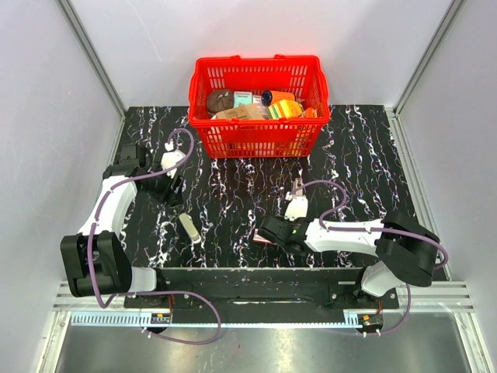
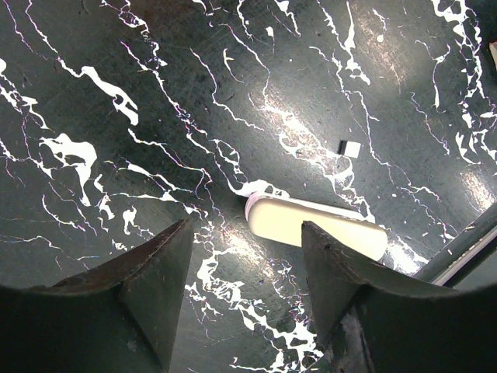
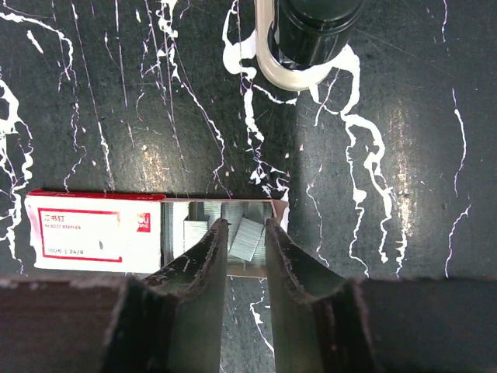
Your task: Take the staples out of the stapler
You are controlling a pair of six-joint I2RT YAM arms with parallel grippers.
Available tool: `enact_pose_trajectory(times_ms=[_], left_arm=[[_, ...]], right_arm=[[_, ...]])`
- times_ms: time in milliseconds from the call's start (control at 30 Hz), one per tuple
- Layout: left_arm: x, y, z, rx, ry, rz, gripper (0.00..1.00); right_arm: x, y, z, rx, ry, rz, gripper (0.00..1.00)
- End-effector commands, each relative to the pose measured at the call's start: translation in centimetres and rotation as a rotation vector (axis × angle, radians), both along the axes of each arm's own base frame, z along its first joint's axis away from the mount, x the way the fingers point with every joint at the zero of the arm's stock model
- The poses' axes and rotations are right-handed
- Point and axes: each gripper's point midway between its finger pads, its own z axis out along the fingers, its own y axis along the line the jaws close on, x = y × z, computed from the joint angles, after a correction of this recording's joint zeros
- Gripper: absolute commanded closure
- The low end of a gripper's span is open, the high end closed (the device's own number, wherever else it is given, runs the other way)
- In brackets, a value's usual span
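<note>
The cream-white stapler (image 1: 189, 228) lies flat on the black marbled table, left of centre. In the left wrist view the stapler (image 2: 314, 227) lies just past my fingertips, partly behind the right finger (image 2: 342, 287). My left gripper (image 1: 172, 183) (image 2: 247, 225) is open and empty above the table. My right gripper (image 1: 268, 231) (image 3: 247, 224) hangs over a small red-and-white staple box (image 3: 93, 231) whose tray is slid open. Its jaws are nearly closed, with a tilted strip of staples (image 3: 250, 238) between them inside the tray.
A red basket (image 1: 256, 132) full of assorted items stands at the back centre. A black round object with a cream loop (image 3: 311, 35) is just beyond the staple box. A tiny white square scrap (image 2: 352, 149) lies on the table past the stapler.
</note>
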Motion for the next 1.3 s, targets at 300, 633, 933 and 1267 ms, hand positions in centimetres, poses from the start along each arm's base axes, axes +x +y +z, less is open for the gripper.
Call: enact_pose_trajectory(times_ms=[300, 633, 933, 1267], left_arm=[[0.7, -1.0, 1.7, -0.047, -0.055, -0.032, 0.37], [1.3, -7.3, 0.7, 0.014, -0.087, -0.208, 0.37], [0.0, -13.4, -2.7, 0.082, -0.088, -0.429, 0.36], [-0.4, -17.3, -6.9, 0.210, -0.134, -0.567, 0.37]], right_arm=[[1.7, 1.4, 4.9, 0.086, -0.097, 0.001, 0.68], [2.2, -3.3, 4.7, 0.244, -0.061, -0.141, 0.71], [1.0, -5.1, 0.6, 0.424, 0.043, -0.227, 0.81], [0.5, -3.1, -1.1, 0.691, 0.126, -0.256, 0.81]])
